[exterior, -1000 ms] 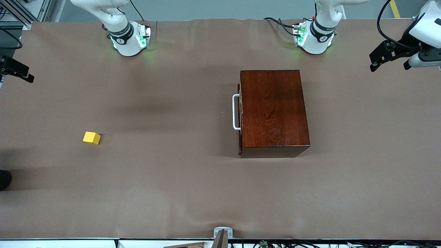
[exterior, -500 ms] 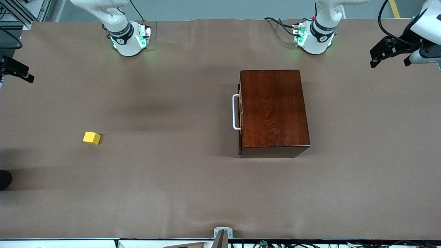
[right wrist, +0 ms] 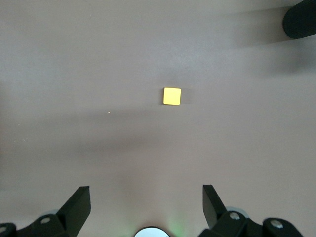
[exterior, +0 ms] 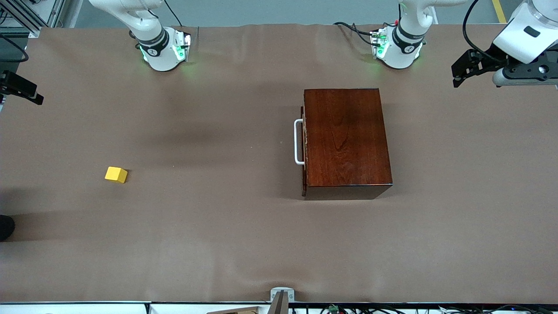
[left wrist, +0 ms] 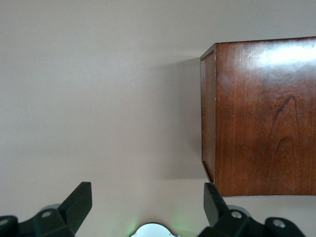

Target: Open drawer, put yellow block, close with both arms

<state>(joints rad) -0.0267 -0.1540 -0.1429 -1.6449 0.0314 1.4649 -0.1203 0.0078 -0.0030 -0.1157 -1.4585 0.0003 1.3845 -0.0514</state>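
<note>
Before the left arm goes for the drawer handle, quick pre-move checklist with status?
1. Drawer shut, white handle exposed: ok.
2. Left hand open and empty, up over the table at the left arm's end: ok.
3. Left hand lined up with the handle: not ok; its wrist view shows only the mahogany box side and top.
4. Yellow block lying free on the table, toward the right arm's end: ok.
5. Right hand open, over the block: ok.
</note>
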